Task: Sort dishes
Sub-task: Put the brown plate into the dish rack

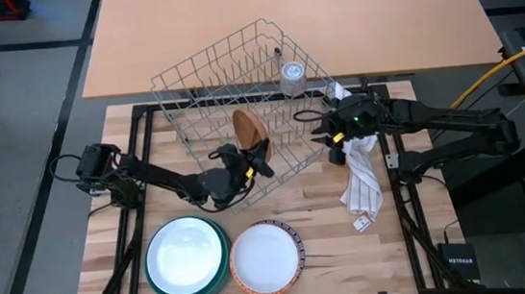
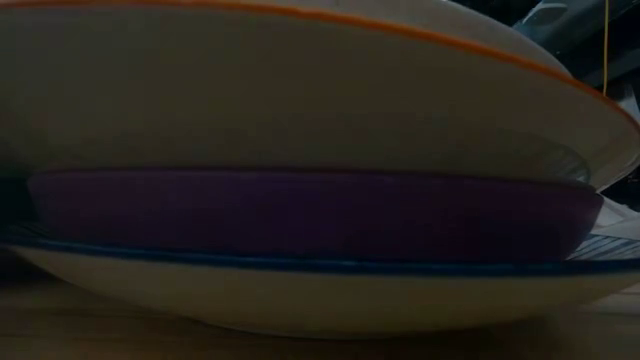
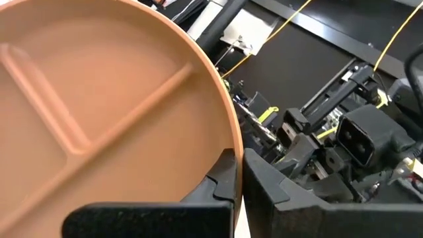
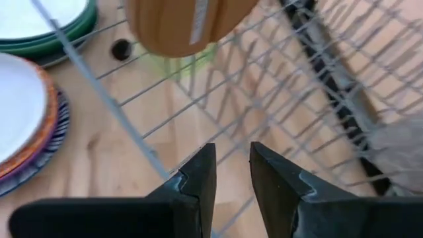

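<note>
**High view: brown plate gripped on edge inside the wire rack**

High view, looking straight down: the left gripper point(image 1: 250, 163) reaches into the grey wire rack point(image 1: 200, 76) and is clamped on the rim of a round brown divided plate point(image 1: 249, 132), which stands on edge among the wires. The left wrist view shows that plate's raised dividers and its rim point(image 3: 228, 142) pinched between the dark fingers. The right gripper point(image 1: 331, 140) sits at the rack's right edge, its jaws a narrow gap apart with nothing between them; its own camera looks through the wires onto bare wood. Just beside it, a white striped cloth point(image 1: 362, 181) hangs down the table's right side. Near the front edge, well apart from the rack, lie two stacks: a white plate on green ones point(image 1: 188, 258), and just beside it a white orange-rimmed plate point(image 1: 266, 258) over purple and blue-patterned dishes. Open wooden tabletop point(image 1: 317, 209) lies between the rack and these stacks.
</note>
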Robot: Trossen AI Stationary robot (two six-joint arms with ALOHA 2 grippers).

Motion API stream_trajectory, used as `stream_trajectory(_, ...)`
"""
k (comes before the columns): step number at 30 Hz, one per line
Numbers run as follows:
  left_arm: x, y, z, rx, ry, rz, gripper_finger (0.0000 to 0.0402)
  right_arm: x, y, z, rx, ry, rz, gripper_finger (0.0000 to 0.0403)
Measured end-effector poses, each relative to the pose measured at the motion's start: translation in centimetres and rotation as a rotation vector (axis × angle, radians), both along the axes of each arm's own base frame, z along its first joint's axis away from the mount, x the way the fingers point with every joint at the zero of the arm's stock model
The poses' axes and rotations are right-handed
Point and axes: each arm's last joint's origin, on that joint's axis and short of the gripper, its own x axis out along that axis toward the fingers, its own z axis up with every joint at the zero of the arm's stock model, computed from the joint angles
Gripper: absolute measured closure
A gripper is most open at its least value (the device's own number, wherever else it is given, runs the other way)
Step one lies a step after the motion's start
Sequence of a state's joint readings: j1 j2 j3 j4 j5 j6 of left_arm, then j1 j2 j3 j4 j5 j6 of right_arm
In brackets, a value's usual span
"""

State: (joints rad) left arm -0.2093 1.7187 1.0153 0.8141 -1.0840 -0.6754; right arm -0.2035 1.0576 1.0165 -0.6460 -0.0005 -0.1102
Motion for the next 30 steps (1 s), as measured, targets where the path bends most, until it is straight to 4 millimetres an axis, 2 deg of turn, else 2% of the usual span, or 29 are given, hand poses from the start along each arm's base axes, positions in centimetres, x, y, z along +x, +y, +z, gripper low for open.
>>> stream_trajectory(7, -0.1, -0.5, -0.1, 0.003, 0.013, -0.010, 0.0399, 0.1, 0.6, -0.8, 0.129, -0.011, 0.154, 0.0306)
stream_trajectory(15, -0.2, -1.0, -0.2, 0.005, 0.023, -0.022, 0.0391, 1.2, 0.9, -1.2, 0.213, -0.158, 0.325, 0.0306)
stream_trajectory(24, -0.2, -1.1, -0.4, 0.005, 0.037, -0.024, 0.0388, 3.5, 0.4, -1.3, 0.201, -0.295, 0.293, 0.0306)
stream_trajectory(30, -0.1, -1.0, -0.5, -0.031, 0.003, -0.025, 0.0387, 5.4, 0.0, -2.3, 0.194, -0.305, 0.290, 0.0306)
